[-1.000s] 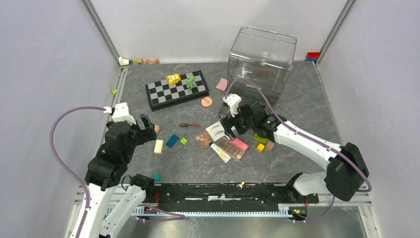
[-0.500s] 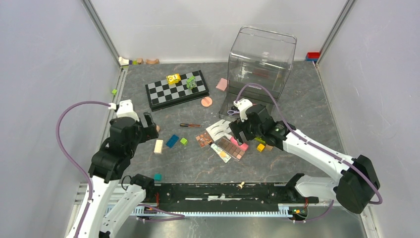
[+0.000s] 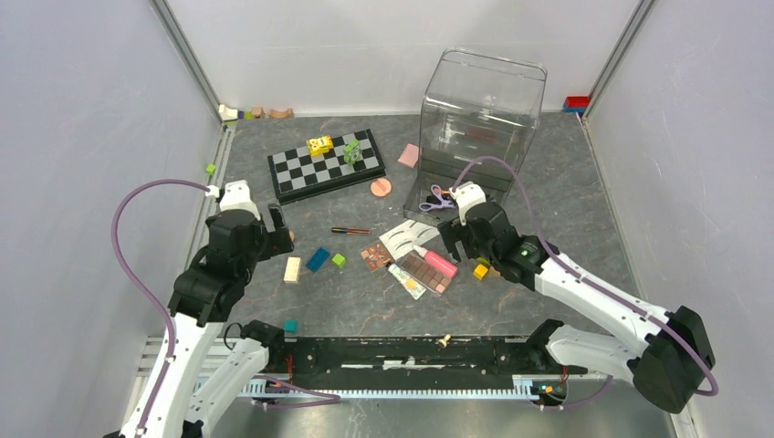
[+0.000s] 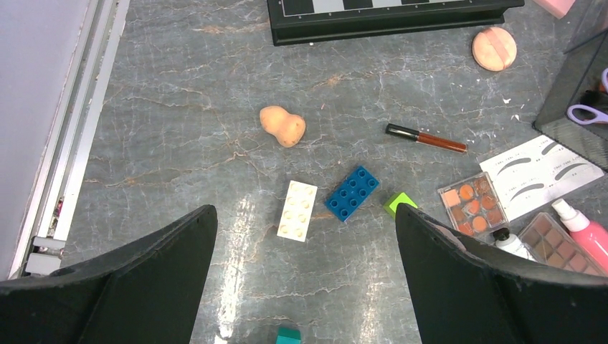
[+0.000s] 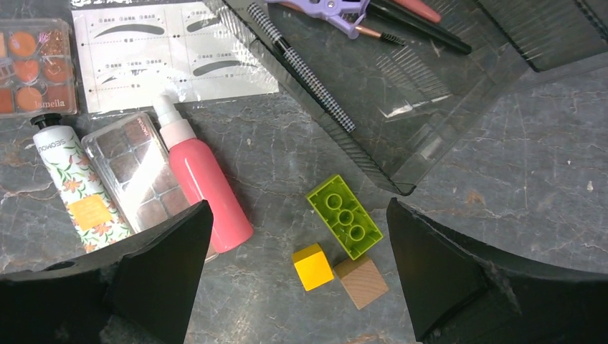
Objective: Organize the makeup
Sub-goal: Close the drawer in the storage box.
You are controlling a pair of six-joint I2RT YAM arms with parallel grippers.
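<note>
Hovering over the makeup, both sets of jaws spread wide and carrying nothing.

Right jaws are hanging above the pink bottle (image 5: 204,183), which is lying on the tabletop (image 5: 502,186) touching the brown eyeshadow palette (image 5: 133,175); the floral tube (image 5: 75,186) is lying just beside that, and the white brow card (image 5: 172,54) is sitting behind; left jaws are waiting above the toy blocks (image 4: 351,193), with the peach sponge (image 4: 283,125) lying beyond them; I'm worrying that a descent on the bottle is going to land one jaw on the palette, since the two are touching, and drag both; the round bottle may also be rolling away from an off-centre pinch, toward the green brick (image 5: 345,215) and yellow cube (image 5: 312,266) near it.
</note>
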